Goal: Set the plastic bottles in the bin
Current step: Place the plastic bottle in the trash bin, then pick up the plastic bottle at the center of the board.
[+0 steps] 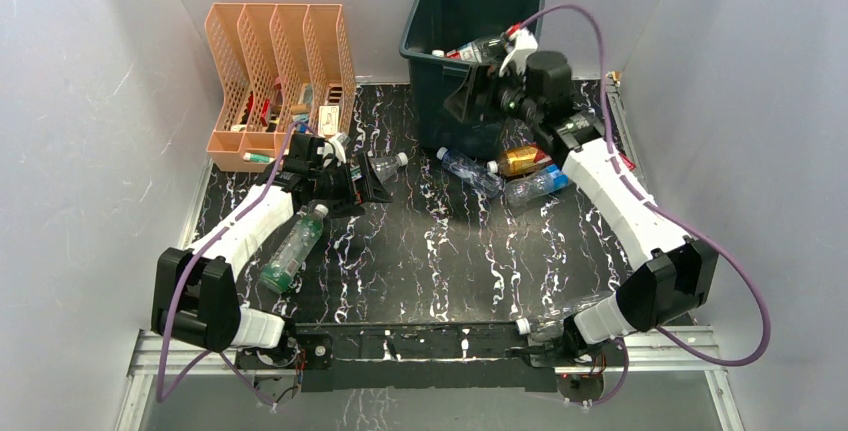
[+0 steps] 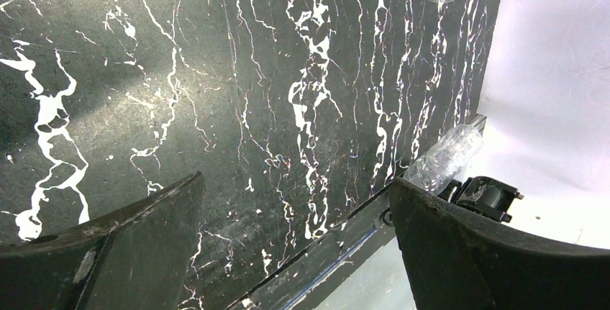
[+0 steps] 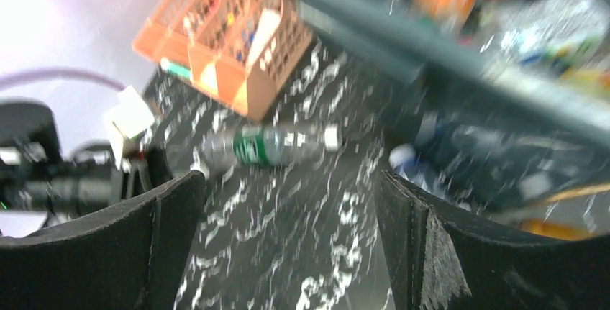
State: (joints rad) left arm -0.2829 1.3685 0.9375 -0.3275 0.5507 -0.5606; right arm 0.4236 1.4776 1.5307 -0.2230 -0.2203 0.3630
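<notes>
No writing can be read on any label; only colours show, with green on the green-banded bottle [image 3: 277, 144] lying just beyond the right gripper [image 3: 291, 177], whose fingers are spread and empty, and red and orange among the blurred bottles [image 3: 532, 15] inside the bin [image 3: 431, 51] up to its right. The top view shows that gripper against the bin's front rim. The left wrist view shows the left gripper [image 2: 296, 180] wide apart and holding nothing over the marbled table [image 2: 252, 73], with a clear bottle [image 2: 446, 157] just past its right finger.
</notes>
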